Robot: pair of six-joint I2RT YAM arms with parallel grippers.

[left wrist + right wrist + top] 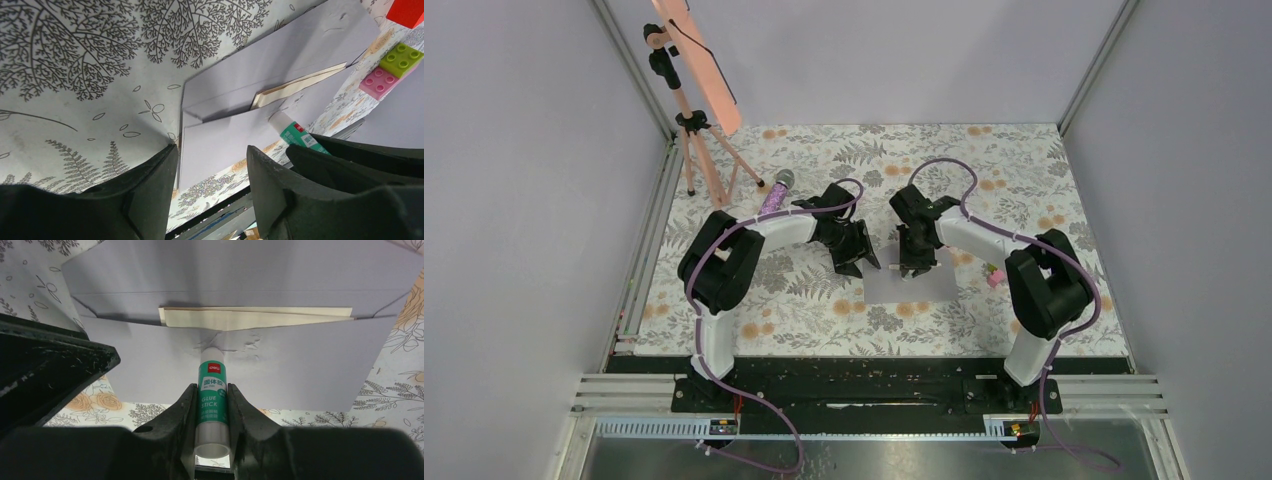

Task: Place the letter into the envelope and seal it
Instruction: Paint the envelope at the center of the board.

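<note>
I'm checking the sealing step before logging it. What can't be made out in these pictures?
- Top view: the right hand covers the envelope flap.
- Wrist views: the letter shows only a strip; the envelope hides the rest.
- Right wrist view: whether the glue stick put glue on the paper is unreadable.

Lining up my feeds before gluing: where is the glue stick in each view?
Top external: not made out, hidden under the right pincer above the envelope.
Left wrist: glue stick right of centre, tip against the envelope.
Right wrist: bottom centre, clamped in the pincer.
Shared landmark: the grey-lilac envelope, in all three.
</note>
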